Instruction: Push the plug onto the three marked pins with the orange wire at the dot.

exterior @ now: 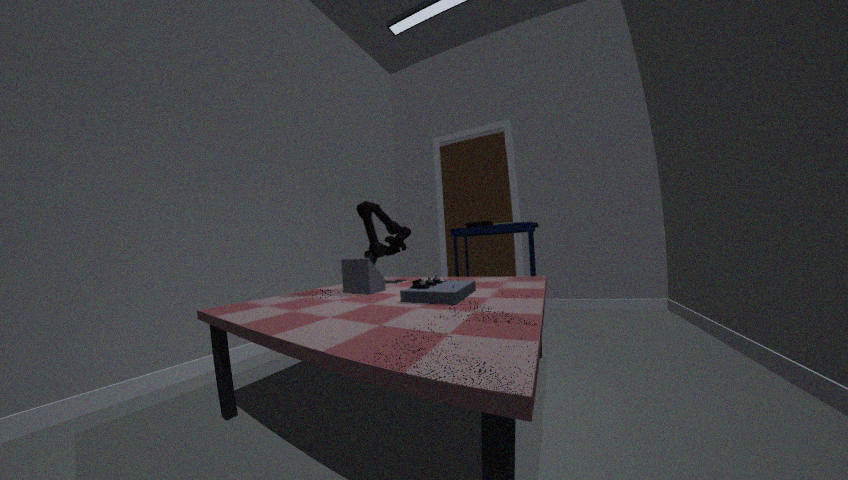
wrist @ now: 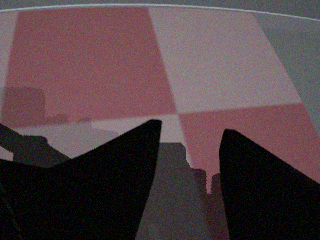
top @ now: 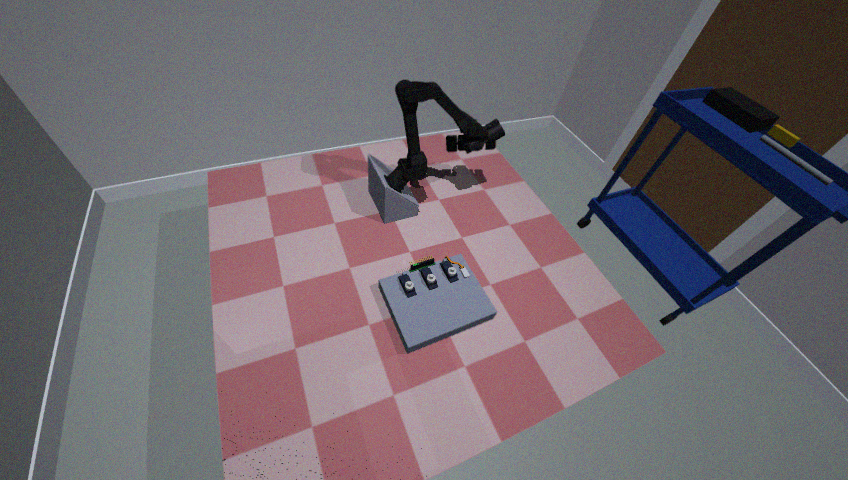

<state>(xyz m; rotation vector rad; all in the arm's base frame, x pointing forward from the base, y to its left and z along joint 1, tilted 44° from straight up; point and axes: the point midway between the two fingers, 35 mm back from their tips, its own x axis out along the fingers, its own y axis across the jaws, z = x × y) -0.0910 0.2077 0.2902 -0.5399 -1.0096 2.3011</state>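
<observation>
The grey-blue holder point(top: 443, 312) point(exterior: 428, 295) lies on the checkered table and bears three dark servos with white hubs. An orange lead point(top: 455, 262) runs beside the rightmost servo point(top: 450, 271) to a small white piece, apparently the plug point(top: 465, 273), at the holder's right corner. The pin row point(top: 421, 264), black with green and yellow, is at the holder's arm-side edge. Single pins, the band's dot and the plug's holes are too small to make out. My gripper point(top: 471, 144) point(wrist: 191, 135) is partly open and empty, high above the table near the arm's base, well away from the plug.
A grey wedge-shaped block point(top: 386, 196) point(exterior: 357, 276) stands beside the arm's base, between it and the left part of the table. A blue cart point(top: 660, 246) point(exterior: 493, 228) stands off the table, with a black box point(top: 740, 108) on top.
</observation>
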